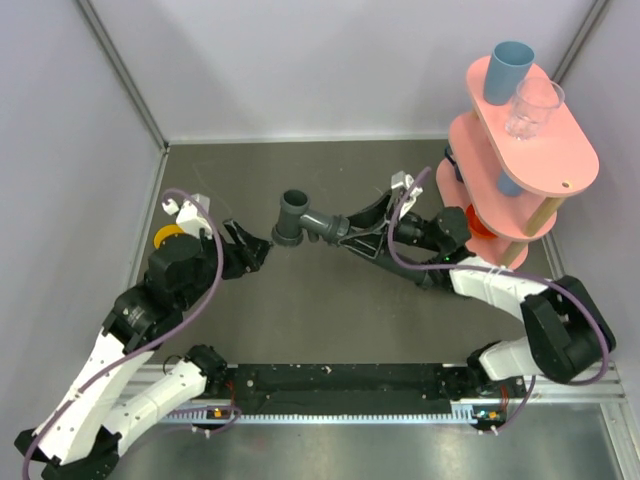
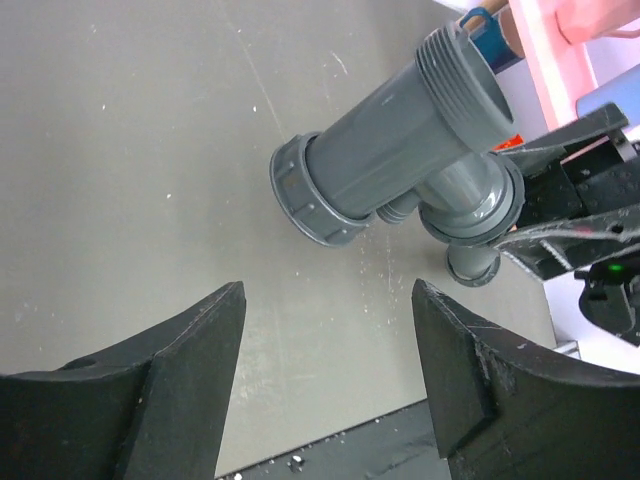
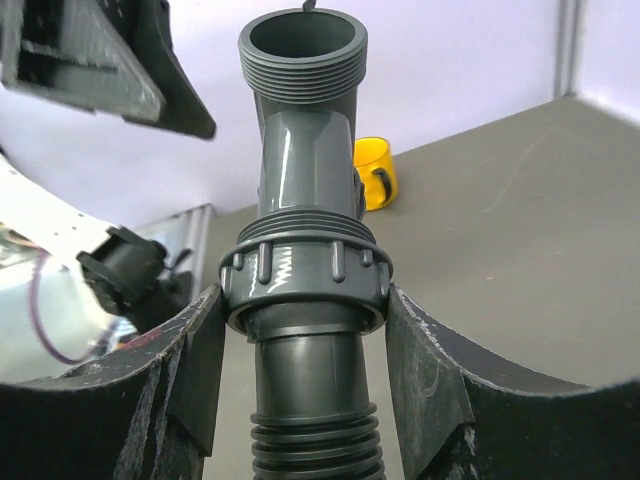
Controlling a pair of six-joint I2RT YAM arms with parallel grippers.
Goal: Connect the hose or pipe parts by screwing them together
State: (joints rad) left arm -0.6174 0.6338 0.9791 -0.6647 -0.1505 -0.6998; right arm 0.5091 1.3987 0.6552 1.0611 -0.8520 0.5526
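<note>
Branch fitting (image 3: 305, 150) clamped by its collar (image 3: 305, 278) in right hand (image 3: 305, 305); left hand (image 2: 330, 295) apart, nearby.

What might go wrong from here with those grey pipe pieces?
1. The right gripper clamps only the collar nut; if the thread is loose, the branch fitting may tilt off.
2. The open left gripper faces the fitting; a misaligned approach might knock it.
3. The pink shelf with a glass stands close beside the right arm.

Soft, even light; faint shadows, sharp focus.
</note>
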